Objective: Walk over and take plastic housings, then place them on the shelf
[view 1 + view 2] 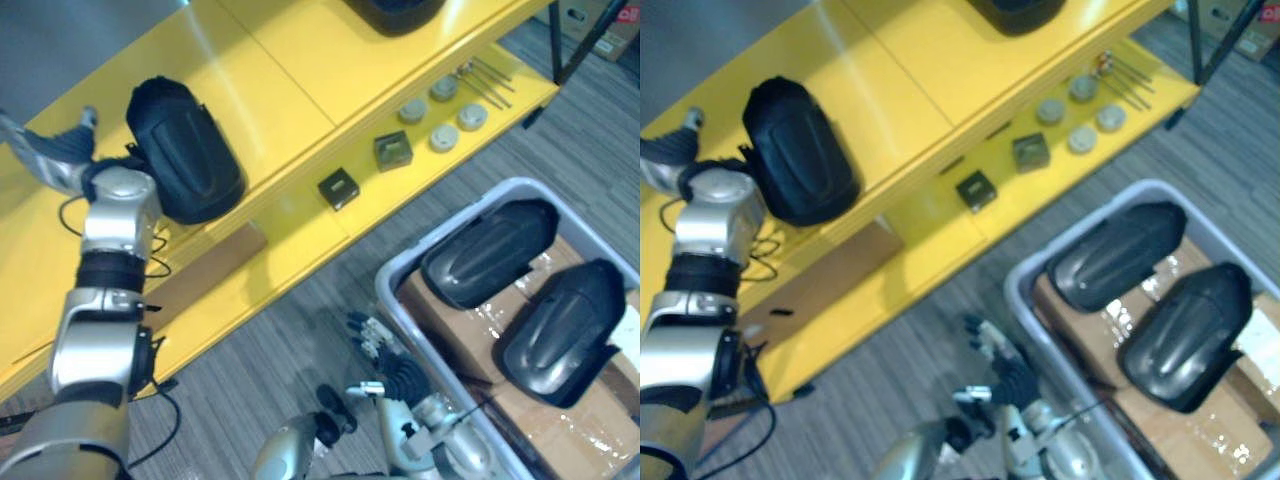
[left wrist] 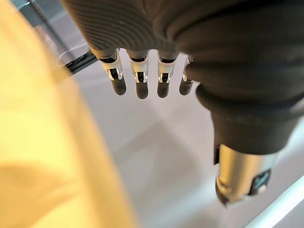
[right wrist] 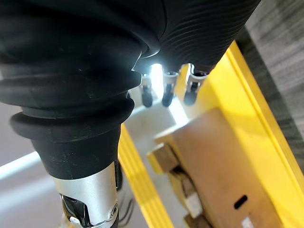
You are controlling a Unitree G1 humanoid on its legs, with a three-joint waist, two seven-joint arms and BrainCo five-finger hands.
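Two black plastic housings lie on the top of the yellow shelf [image 1: 270, 60]. The left hand [image 1: 62, 146] is just beside one, fingers straight, holding nothing. Two more housings [image 1: 490, 252] lie in the grey bin [image 1: 386, 276]. The right hand [image 1: 398, 378] hangs low by the bin, fingers spread.

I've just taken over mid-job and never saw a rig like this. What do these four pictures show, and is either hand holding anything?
This is a humanoid robot with two arms. The two wide pictures come from its head, looking down; the close ones from its wrists. Its left hand is open beside a black housing on the yellow shelf. Its right hand hangs open above the floor. Two more housings lie in the grey bin. Small discs and blocks sit on the lower shelf. Neither hand holds anything.
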